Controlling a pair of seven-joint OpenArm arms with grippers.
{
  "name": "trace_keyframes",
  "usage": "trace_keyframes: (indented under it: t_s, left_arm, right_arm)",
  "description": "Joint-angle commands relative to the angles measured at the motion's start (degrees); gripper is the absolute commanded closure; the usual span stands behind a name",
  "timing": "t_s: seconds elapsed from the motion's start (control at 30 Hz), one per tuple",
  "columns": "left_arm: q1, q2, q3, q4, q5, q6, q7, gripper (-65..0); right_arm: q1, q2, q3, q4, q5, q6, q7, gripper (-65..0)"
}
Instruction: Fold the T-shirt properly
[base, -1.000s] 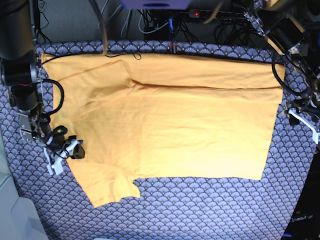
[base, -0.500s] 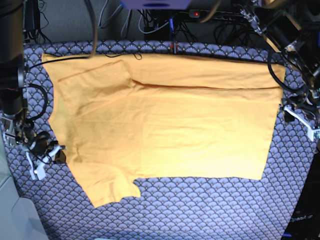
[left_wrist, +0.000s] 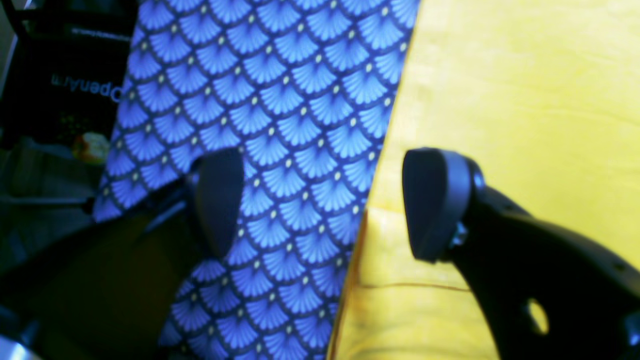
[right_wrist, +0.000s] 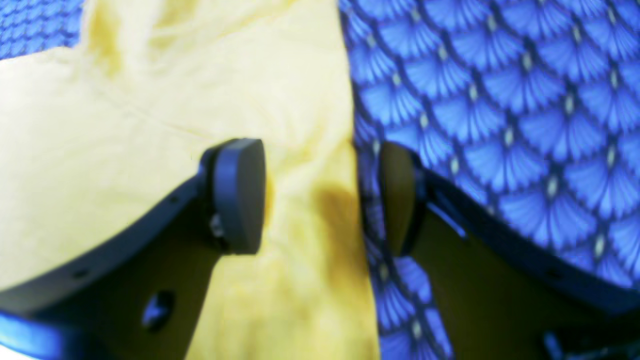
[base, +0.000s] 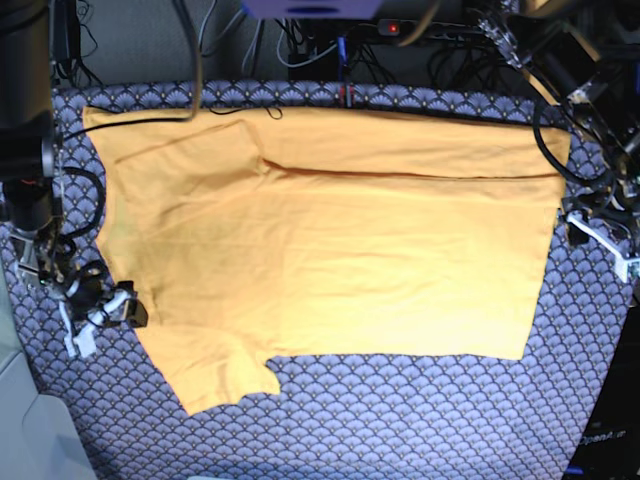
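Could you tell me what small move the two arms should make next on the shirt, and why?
Probably lower both open grippers to the shirt's edges, the left one most, then close them. The left gripper and the right gripper each stand open astride an edge of the T-shirt, one finger over fabric, one over the patterned cloth, but the left one is still well above the table, so pinching now would close on air there.

1. T-shirt (base: 340, 250): plain yellow-orange, spread flat, lightly wrinkled, covering most of the surface.
2. Far edge folded over, long crease running left to right.
3. One sleeve sticks out near-left.
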Motion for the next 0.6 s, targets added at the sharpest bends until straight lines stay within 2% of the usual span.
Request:
trace_keyframes:
  t_s: [0.0, 0.1, 0.37, 0.47, 0.57]
  left_arm:
    - [-0.85, -0.92, -0.08, 1.20, -0.44, 0.00, -0.97, -48.1]
    - [-0.85, -0.92, -0.08, 1.20, -0.44, 0.00, -0.97, -48.1]
    - [-0.85, -0.92, -0.08, 1.20, -0.44, 0.00, -0.97, -48.1]
    - [-0.76, -0.92, -0.08, 1.20, -0.44, 0.00, -0.97, -48.1]
    - [0.12, -0.92, -0.08, 1.20, -0.44, 0.00, -0.97, -48.1]
  right_arm:
    - [1.94, 0.81, 0.25, 0.42, 0.92, 0.36, 1.74, -36.8]
    - [1.76, 0.81, 0.25, 0.15, 0.92, 0.36, 3.50, -36.9]
    - [1.50, -0.24, -0.01, -0.46, 0.92, 0.36, 3.41, -36.9]
    - [1.50, -0.77, -0.27, -2.40, 0.75, -2.23, 3.59, -36.9]
    - [1.59, -0.86, 0.08, -2.66, 0.75, -2.49, 3.59, -36.9]
